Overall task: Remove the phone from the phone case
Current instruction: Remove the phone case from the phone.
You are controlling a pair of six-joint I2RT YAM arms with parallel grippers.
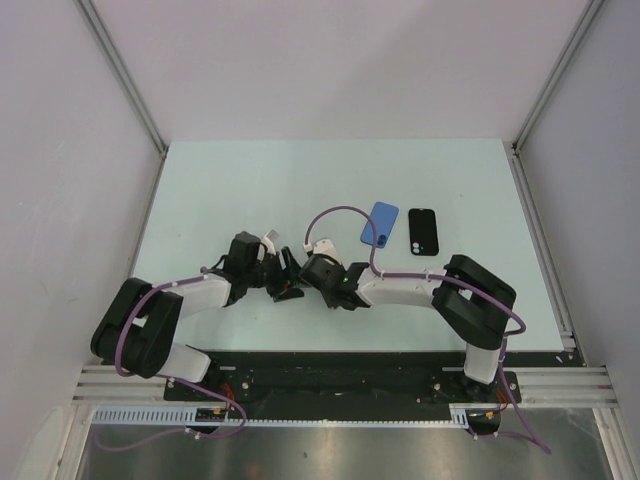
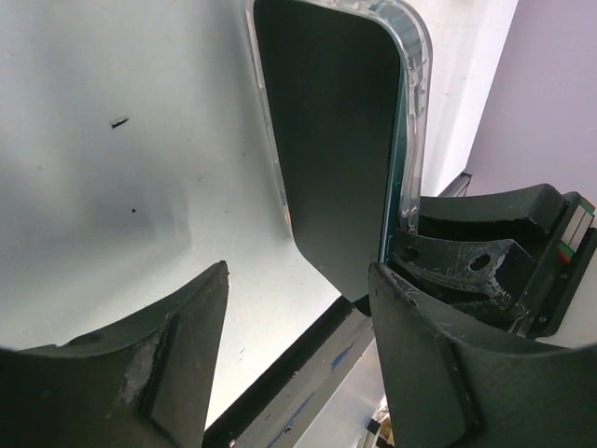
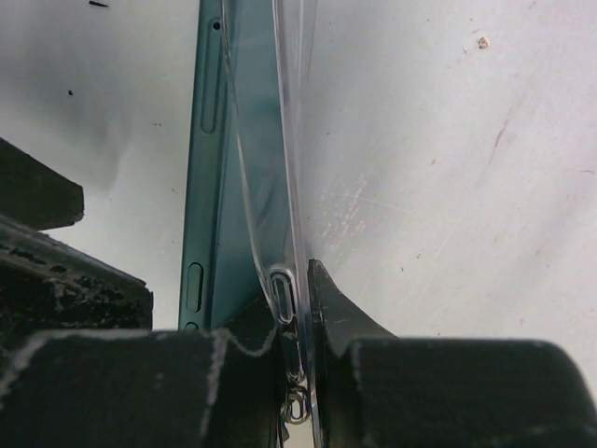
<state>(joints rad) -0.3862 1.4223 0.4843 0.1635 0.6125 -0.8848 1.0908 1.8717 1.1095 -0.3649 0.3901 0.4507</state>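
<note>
Right jaws are clamped on the rim of the clear phone case (image 3: 294, 93), with the teal phone (image 2: 331, 140) partly in it and gapping along one edge. Left jaws sit apart, the phone's corner just ahead of them. Whole thing's held on edge over the table (image 1: 250, 190), near the front.

The left hand (image 1: 287, 273) and right hand (image 1: 304, 268) meet tip to tip; beyond the right hand lie a blue slab (image 1: 380, 222) and a black phone (image 1: 422, 232).

A blue slab (image 1: 380, 223) lies tilted just beside a black slab (image 1: 422, 232) on the pale table (image 1: 250, 190)
</note>
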